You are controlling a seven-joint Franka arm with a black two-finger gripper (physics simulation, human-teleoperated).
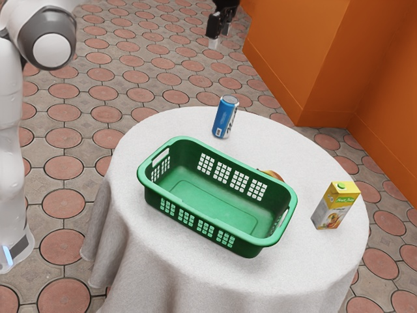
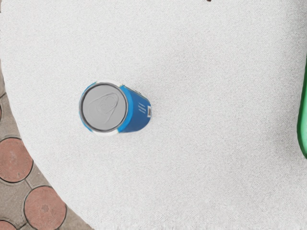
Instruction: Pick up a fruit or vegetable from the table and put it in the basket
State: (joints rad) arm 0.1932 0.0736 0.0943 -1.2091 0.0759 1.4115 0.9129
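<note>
High above the table's far side, my gripper (image 1: 219,37) hangs with its two fingertips apart and nothing between them. A rounded yellow-and-reddish fruit or vegetable (image 1: 273,175) lies just behind the basket's far wall, mostly hidden by it. The green basket (image 1: 218,244) stands upright on the table, and its visible floor is bare. Part of the basket's green rim (image 2: 302,129) also appears in the wrist view. A tiny dark brown tip (image 2: 208,0) shows there too; I cannot tell what it belongs to.
A blue can (image 1: 225,117) stands near the round table's far edge; from above, the can (image 2: 104,107) shows its grey lid. A yellow-and-grey juice carton (image 1: 335,206) stands toward the exterior view's right. White cloth covers the table (image 1: 163,261). Orange walls rise beyond.
</note>
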